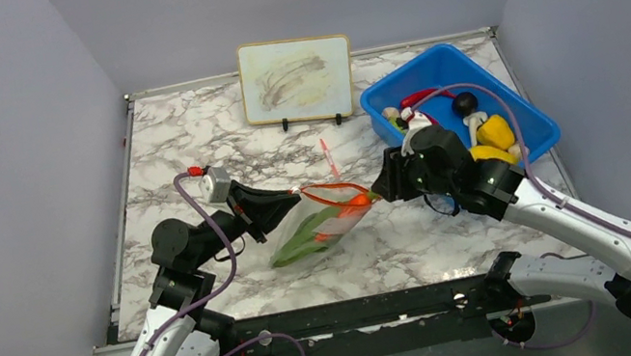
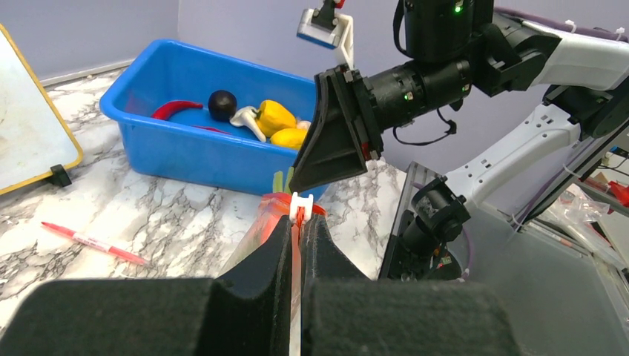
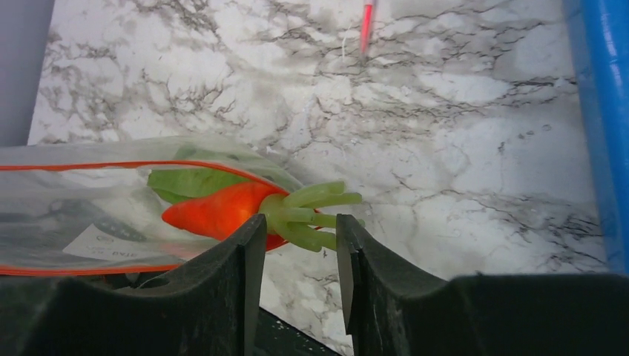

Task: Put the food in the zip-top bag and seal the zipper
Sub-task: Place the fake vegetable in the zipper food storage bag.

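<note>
While the left gripper (image 2: 298, 222) is clamped on the zipper (image 3: 111, 165) of the zip-top bag (image 1: 321, 231) at the centre of the top view, the right gripper (image 3: 299, 222) stands open around the green top of the carrot (image 3: 222, 209). Lying only half through the mouth, the carrot could slide onto the table (image 1: 188, 142). It could also jam the zipper if sealing begins. More food waits in the blue bin (image 1: 426, 75), upper right.

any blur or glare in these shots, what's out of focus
Top external: even, soft light, everything sharp, with a pale sheen on the table near its front edge. Left wrist: the close fingers are dark and soft, while the blue bin behind is crisp. Right wrist: the carrot is sharp, and the zip-top bag film shows faint pale reflections.
</note>
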Controlling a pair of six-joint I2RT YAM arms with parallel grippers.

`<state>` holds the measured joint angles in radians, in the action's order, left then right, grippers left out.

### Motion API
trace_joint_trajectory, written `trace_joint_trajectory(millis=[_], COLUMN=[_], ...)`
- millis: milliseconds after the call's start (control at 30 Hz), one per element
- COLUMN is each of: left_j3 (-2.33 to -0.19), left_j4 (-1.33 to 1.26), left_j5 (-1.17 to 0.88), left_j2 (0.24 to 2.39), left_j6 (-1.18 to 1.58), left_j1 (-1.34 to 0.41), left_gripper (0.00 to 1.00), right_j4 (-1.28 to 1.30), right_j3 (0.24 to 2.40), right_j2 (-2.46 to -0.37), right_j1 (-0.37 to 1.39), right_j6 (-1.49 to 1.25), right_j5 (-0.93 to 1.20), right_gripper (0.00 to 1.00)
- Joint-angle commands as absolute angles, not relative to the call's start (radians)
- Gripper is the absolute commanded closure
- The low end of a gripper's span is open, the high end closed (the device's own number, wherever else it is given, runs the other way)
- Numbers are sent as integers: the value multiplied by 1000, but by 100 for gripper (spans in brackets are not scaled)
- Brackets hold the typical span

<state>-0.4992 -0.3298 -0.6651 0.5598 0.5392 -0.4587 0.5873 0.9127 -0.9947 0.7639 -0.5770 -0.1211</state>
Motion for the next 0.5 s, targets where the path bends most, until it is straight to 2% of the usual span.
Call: trace_joint_trajectory(millis=[0, 167, 467], left_j3=[-499, -494, -494], left_j4=[-394, -396, -399], left_j5=[-662, -662, -661], left_j2=[551, 557, 566], left_j6=[528, 521, 505], left_j1=[-462, -462, -462], left_gripper=[100, 100, 100], right_j4=[433, 324, 183], right_j3=[844, 822, 803], right_j2=[-986, -1055, -1128], right_j1=[761, 761, 762], right_j6=[-632, -608, -602], right_j5=[43, 135, 319], right_gripper=[64, 68, 82])
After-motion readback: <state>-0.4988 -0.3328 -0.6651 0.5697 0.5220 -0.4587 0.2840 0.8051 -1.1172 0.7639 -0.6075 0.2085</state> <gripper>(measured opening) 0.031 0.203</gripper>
